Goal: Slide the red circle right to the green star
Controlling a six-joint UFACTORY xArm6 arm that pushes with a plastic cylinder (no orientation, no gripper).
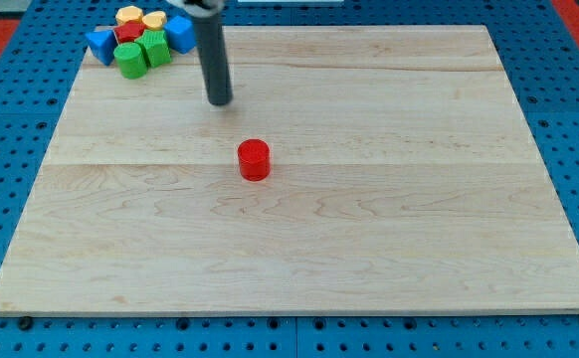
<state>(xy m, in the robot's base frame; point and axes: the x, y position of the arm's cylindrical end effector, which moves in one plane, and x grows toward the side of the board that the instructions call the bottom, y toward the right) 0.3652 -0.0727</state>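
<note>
The red circle (254,159) stands alone near the middle of the wooden board (389,229). My tip (219,100) is on the board above and a little to the left of the red circle, a short gap away from it. A cluster of blocks sits at the view's top left corner. In it are a green round block (130,60) and a green block (156,49) beside it whose shape I cannot make out as a star for sure.
The top-left cluster also holds a blue block (100,45) at its left, a blue block (181,33) at its right, a red block (129,32), and two yellow blocks (129,16) (154,20). A blue pegboard surface (568,119) surrounds the board.
</note>
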